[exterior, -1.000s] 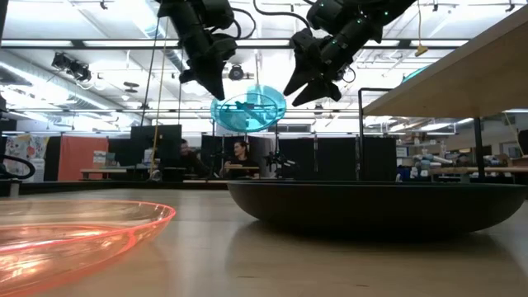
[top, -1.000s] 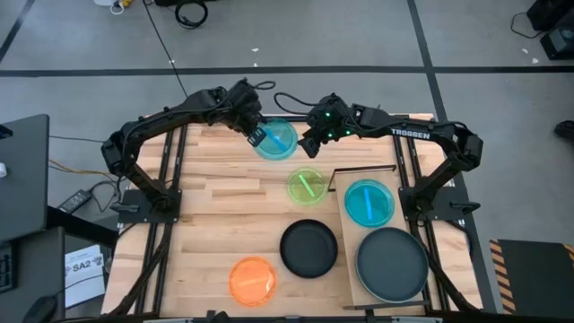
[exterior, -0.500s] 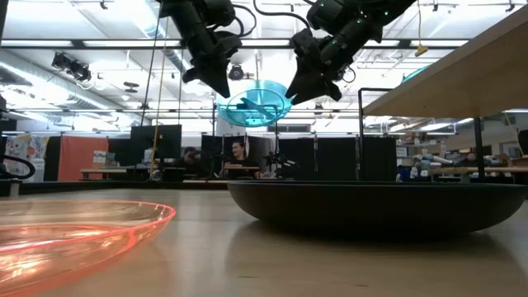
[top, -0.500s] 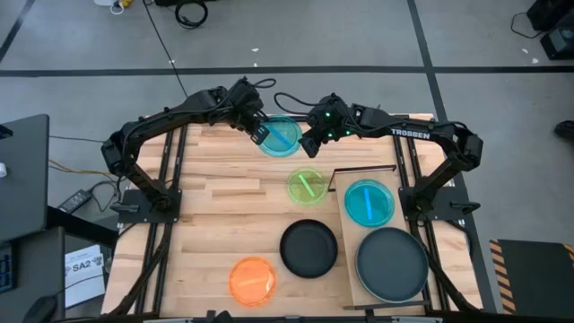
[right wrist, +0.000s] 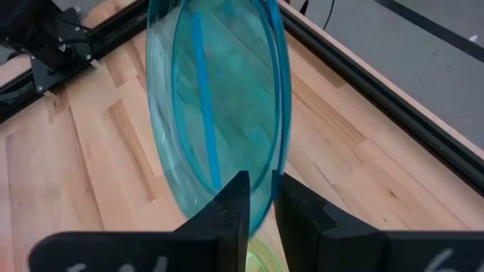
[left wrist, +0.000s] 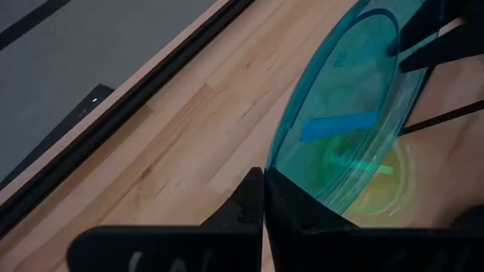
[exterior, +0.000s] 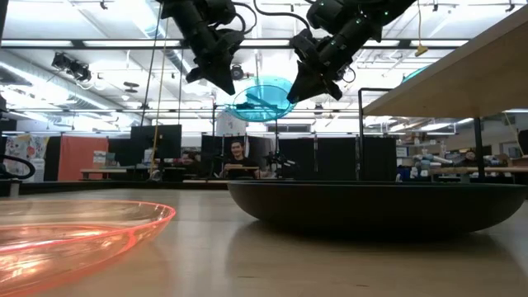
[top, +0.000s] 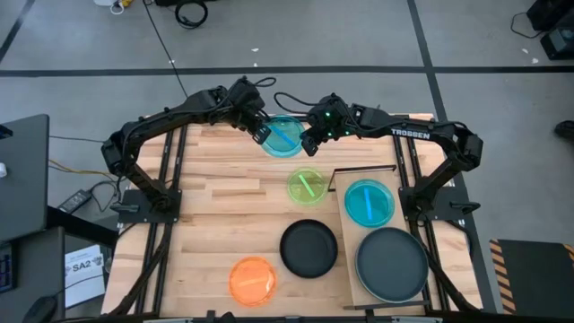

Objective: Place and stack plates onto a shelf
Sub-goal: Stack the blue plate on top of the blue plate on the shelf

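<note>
**plate_nerd:** Up near the far edge of the table (top: 206,193), a cyan plate (top: 284,136) hangs in the air between both arms. The left gripper (top: 261,135) has its fingers pinched on the plate's left rim, and the right gripper (top: 308,141) sits at the opposite rim. From the low view the plate (exterior: 262,100) is well clear of the tabletop and tilted.

**benchbot42:** Is the right one actually gripping, though?

**plate_nerd:** Not quite yet. In the right wrist view the rim of the plate (right wrist: 215,113) runs straight down into the narrow gap between the two dark fingers (right wrist: 227,215), and they're still closing on the edge. Left wrist view shows that one further along: fingers (left wrist: 249,208) nearly together with the plate's edge (left wrist: 344,128) clamped in them.

**benchbot42:** And the rest of the stuff?

**plate_nerd:** The shelf (top: 352,256) is the light board on the right side of the table. It carries a second cyan plate (top: 369,202) toward the far end and a big black plate (top: 392,264) toward the near end, the two just beside each other. On the bare tabletop sit a lime green plate (top: 308,187) right by the shelf's far corner, a second black plate (top: 308,248) next to the shelf, and an orange plate (top: 253,280) near the front edge.
</note>
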